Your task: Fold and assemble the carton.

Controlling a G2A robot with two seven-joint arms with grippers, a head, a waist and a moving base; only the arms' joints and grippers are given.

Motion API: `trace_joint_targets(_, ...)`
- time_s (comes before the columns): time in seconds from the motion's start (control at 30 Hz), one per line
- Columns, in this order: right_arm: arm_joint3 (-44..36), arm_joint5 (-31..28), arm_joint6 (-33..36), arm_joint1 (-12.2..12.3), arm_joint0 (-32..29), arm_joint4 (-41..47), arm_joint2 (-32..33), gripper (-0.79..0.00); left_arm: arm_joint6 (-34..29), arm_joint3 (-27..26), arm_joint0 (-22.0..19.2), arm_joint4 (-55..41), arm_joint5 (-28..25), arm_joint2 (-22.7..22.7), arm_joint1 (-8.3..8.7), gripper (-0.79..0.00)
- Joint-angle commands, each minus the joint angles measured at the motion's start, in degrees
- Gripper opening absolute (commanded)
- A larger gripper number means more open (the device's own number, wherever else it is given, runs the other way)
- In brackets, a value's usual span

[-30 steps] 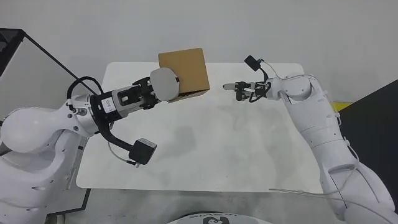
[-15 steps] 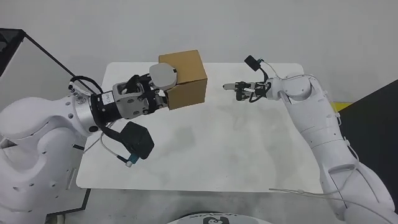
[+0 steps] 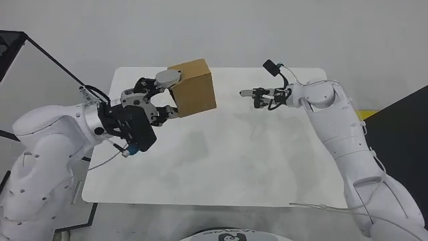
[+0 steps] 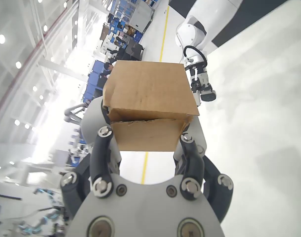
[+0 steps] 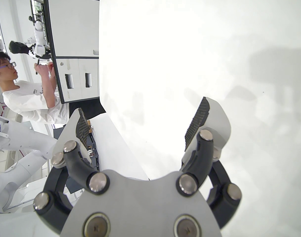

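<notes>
- Fingers of the left gripper and of the right gripper hang above the white table.
- The cardboard box sits clamped between the left fingers, tilted, raised off the table.
- The right fingers stand apart, well away from the box.

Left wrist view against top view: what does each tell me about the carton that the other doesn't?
Left wrist view: a ragged flap seam across the carton's near face, with the left gripper's fingers pressed on either side. Top view: the carton tilted, over the table's far left part. Both: the left gripper holds the carton; the right gripper is apart from it.
</notes>
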Motion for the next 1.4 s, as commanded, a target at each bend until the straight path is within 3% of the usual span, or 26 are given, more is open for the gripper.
trace_joint_targets(0.0, 0.0, 0.0, 0.0, 0.0, 0.0, 0.0, 0.0, 0.000, -5.6, -0.8, 0.4, -9.5, 0.1, -0.3, -0.12, -0.785)
trace_joint_targets(0.23, 0.0, 0.0, 0.0, 0.0, 0.0, 0.0, 0.0, 0.000, -13.9, -1.6, 1.0, -22.7, -3.8, 0.1, 0.10, -0.785)
trace_joint_targets(0.43, 0.0, 0.0, 0.0, 0.0, 0.0, 0.0, 0.0, 0.000, -14.1, -1.9, 0.8, -22.8, -4.1, 0.0, 0.14, -0.785)
trace_joint_targets(0.97, 0.0, 0.0, 0.0, 0.0, 0.0, 0.0, 0.0, 0.000, 0.4, 1.9, 4.2, -38.9, -4.4, 4.5, -0.82, -0.785)
trace_joint_targets(1.37, 0.0, 0.0, 0.0, 0.0, 0.0, 0.0, 0.0, 0.000, -0.1, 2.7, 5.4, -41.7, -4.8, 3.9, -1.11, -0.785)
